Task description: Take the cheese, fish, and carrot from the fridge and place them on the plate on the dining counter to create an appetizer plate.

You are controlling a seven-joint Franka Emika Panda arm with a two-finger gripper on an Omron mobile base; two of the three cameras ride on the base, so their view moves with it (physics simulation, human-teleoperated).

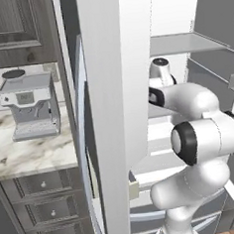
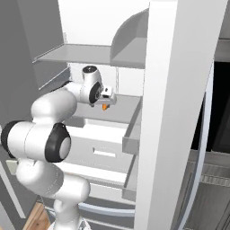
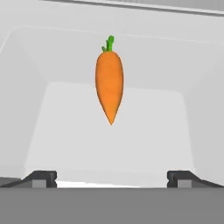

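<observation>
left base view: arm reaches into the open fridge (image 1: 173, 45); coffee machine (image 1: 31, 106) on the marble counter carries no legible label.

right base view: gripper (image 2: 106, 102) just over a shelf, orange carrot (image 2: 104, 107) at its tips.

hand view: carrot lies mid-shelf, toward the back edge, beyond the wide-open fingertips (image 3: 41, 178), not gripped. cheese, fish, plate unseen; probably first pick, all placing left. no writing readable.

The carrot (image 3: 110, 85) lies alone on a pale grey fridge shelf (image 3: 113, 148), near its middle, green top toward the back wall, tip toward the front edge.
</observation>
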